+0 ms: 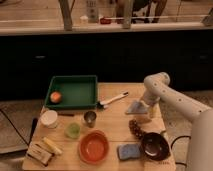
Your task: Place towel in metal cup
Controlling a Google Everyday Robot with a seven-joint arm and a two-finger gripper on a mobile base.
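Note:
A small metal cup [90, 118] stands upright on the wooden table [112, 127], just below the green tray. A greyish towel [136, 107] hangs in a crumpled fold at the table's right side, right under my gripper [142, 106]. My white arm [172, 97] comes in from the lower right and bends down over the towel. The gripper is well to the right of the cup.
A green tray [75, 92] holds an orange fruit [55, 97]. A brush [113, 100] lies mid-table. A white cup [49, 118], green cup [73, 130], orange bowl [94, 147], blue sponge [128, 150], dark bowl [154, 146] and grapes [136, 128] sit along the front.

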